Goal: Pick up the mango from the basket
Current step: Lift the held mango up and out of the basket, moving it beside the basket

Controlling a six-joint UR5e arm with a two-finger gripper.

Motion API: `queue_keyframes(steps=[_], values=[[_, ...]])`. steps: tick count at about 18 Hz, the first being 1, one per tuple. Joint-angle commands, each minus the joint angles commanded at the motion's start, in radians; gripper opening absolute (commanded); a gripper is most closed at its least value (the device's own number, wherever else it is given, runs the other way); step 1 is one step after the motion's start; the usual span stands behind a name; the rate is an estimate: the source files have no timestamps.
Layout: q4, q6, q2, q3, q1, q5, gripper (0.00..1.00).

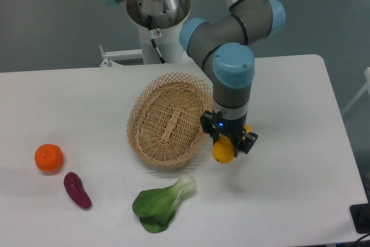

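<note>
Camera view: pincer clenched around mango, just right of basket.

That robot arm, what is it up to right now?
The gripper is shut on the mango, holding it above the table just right of the basket, which looks empty. A tangerine, a purple vegetable and a bok choy lie untouched on the table.
</note>
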Motion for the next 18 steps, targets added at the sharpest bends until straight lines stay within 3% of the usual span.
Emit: queue_keyframes(steps=[18], values=[[0.0,0.071,-0.038,0.061,0.048,0.054,0.54]])
